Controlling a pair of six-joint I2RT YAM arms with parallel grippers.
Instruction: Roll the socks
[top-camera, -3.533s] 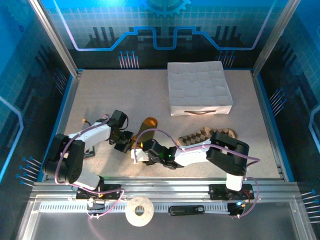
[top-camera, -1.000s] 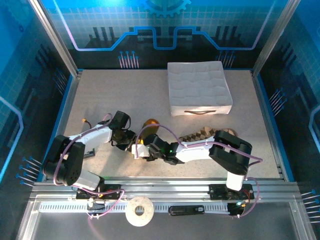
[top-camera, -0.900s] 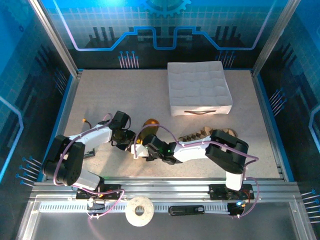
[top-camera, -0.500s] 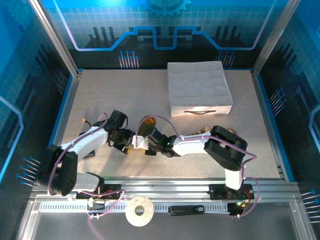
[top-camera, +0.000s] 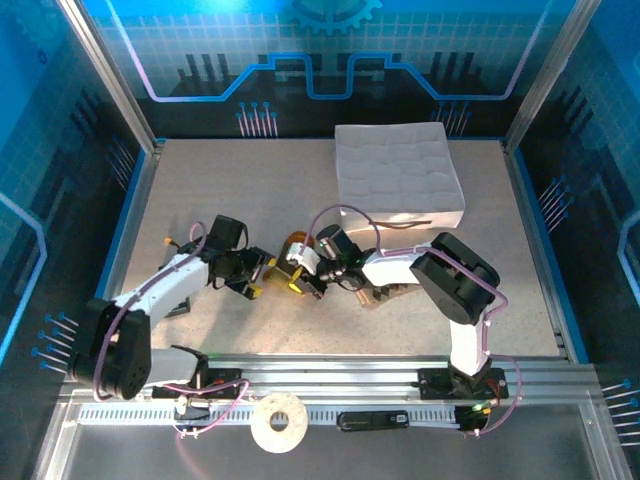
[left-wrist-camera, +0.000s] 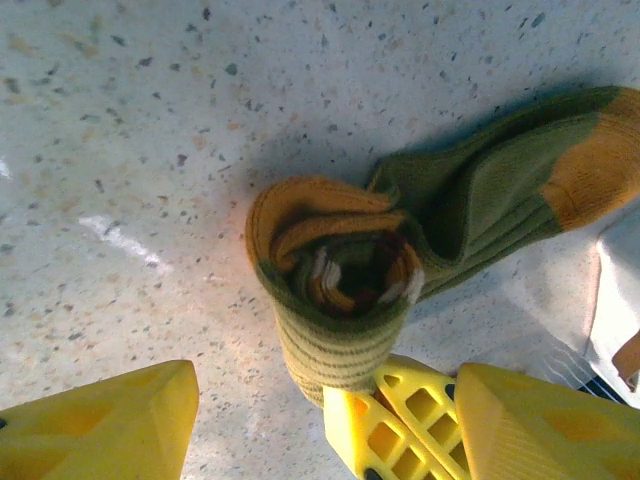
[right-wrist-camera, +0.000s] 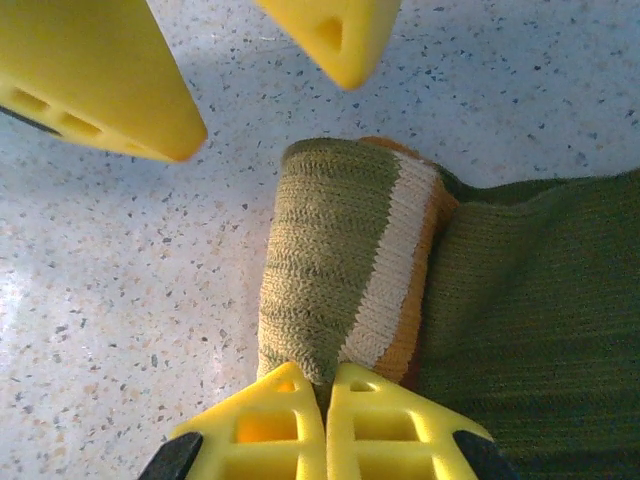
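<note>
On your speckled grey tabletop (top-camera: 230, 190) stands the white quilted fabric box (top-camera: 398, 185). The olive-green knit sock with orange patches (left-wrist-camera: 335, 270) lies just off that box's near-left corner, partly rolled. Your right gripper (right-wrist-camera: 325, 405) is clenched tight at the roll's end; you cannot tell if fabric is pinched. Your left gripper (top-camera: 259, 276), farther left of the box, is spread apart and holds nothing.
</note>
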